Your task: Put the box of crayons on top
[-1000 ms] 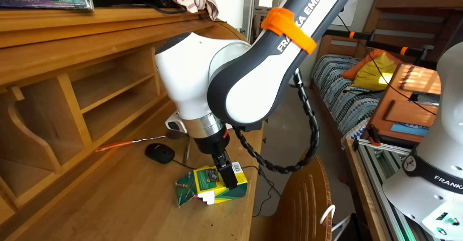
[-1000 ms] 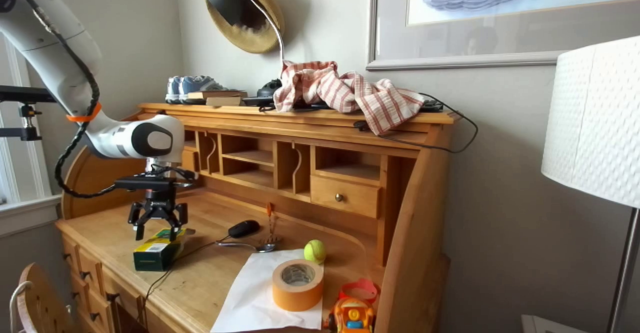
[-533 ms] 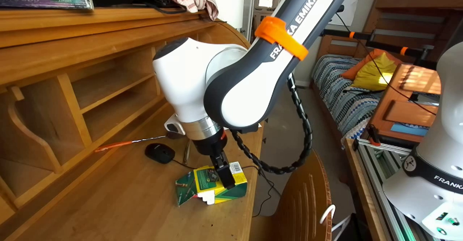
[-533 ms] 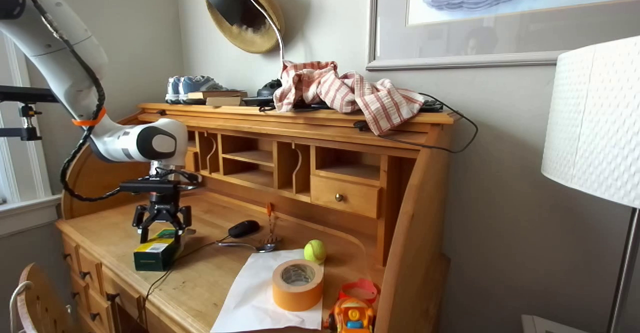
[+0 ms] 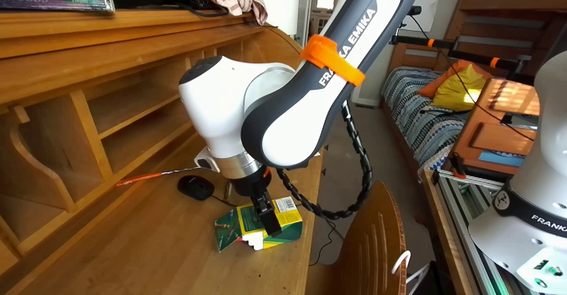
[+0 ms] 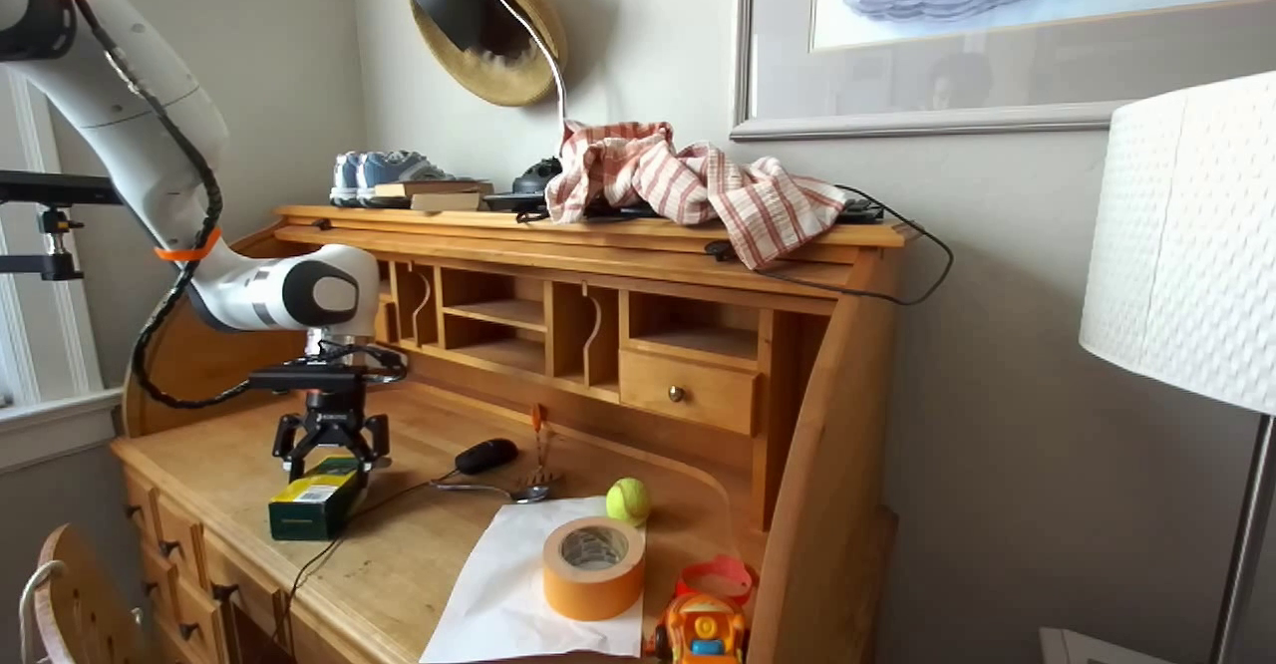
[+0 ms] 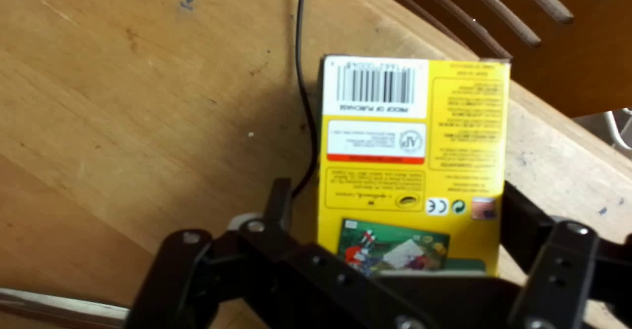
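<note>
The green and yellow box of crayons lies flat on the desktop near the front edge, in both exterior views point(image 5: 290, 217) point(image 6: 311, 506). Its torn flap end sticks out. In the wrist view its yellow printed face point(image 7: 382, 146) points up at the camera. My gripper point(image 6: 329, 475) is open and low over the box, also in an exterior view point(image 5: 271, 227). In the wrist view my fingers point(image 7: 395, 190) straddle the box. A gap shows on the left; the right finger is close against the side, and contact cannot be told. The desk's top shelf point(image 6: 469, 217) shows behind.
A black mouse point(image 6: 486, 457) with its cable runs beside the box. A spoon point(image 6: 528, 494), tennis ball point(image 6: 627, 501), tape roll point(image 6: 593, 584) on paper and toy car point(image 6: 703, 629) lie further along. Books point(image 6: 444, 201) and a checked cloth point(image 6: 688, 180) occupy the top shelf. A chair point(image 5: 367, 242) stands in front.
My gripper has come down and shifted across the box, so its fingers are now lower beside it. It has stayed open. The box lies nearly where it was.
</note>
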Motion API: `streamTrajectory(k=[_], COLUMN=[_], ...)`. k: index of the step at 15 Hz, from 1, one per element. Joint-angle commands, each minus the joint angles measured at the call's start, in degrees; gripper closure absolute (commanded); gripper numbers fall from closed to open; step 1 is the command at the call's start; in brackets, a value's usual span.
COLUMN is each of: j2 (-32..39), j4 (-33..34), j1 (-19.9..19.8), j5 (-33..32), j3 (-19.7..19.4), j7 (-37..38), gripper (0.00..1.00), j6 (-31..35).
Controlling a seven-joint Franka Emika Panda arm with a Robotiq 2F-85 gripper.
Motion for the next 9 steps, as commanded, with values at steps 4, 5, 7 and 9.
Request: streamTrajectory(k=[4, 5, 7, 9], j2=[3.7, 3.9, 4.1, 4.1], j4=[3.0, 3.0, 2.6, 2.1], j1=[1.2, 1.3, 1.1, 1.0], j5=[-1.3, -1.2, -0.5, -0.3], j3=[-0.5, -0.6, -0.5, -0.4], j7=[1.3, 1.6, 2.5, 2.9], gripper=[0.00, 0.00, 0.00, 0.02], j6=[3.1, 3.2, 3.9, 4.9])
